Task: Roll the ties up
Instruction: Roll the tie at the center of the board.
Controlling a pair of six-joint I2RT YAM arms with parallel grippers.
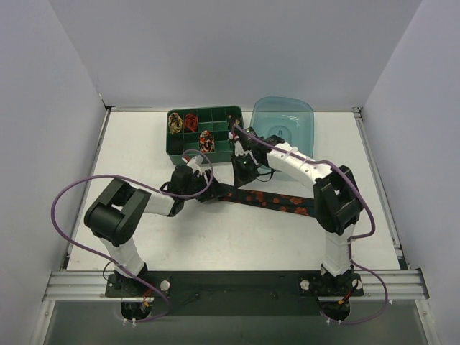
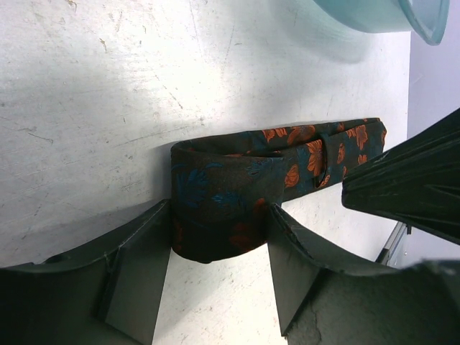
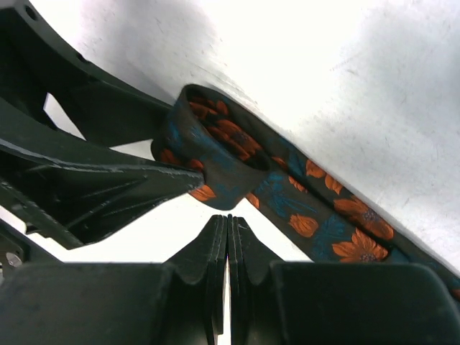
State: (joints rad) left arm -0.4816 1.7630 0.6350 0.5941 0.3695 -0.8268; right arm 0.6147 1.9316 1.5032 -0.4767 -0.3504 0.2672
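Note:
A black tie with orange-red flowers [image 1: 269,199] lies across the middle of the table, its left end curled into a loose roll [image 2: 223,187]. My left gripper [image 2: 219,215] has one finger on each side of that roll and presses it, so it is shut on the roll. In the top view the left gripper [image 1: 208,189] sits at the tie's left end. My right gripper [image 3: 228,219] is shut with nothing between its fingers, its tip just short of the roll [image 3: 208,144]. The flat part of the tie [image 3: 323,223] runs off to the right.
A green divided box [image 1: 203,109] stands at the back with small coiled ties in it: a gold-black one [image 1: 175,122], a red one [image 1: 190,120] and two others. A teal plastic tub [image 1: 282,126] sits right of the box. Purple cables loop round both arms.

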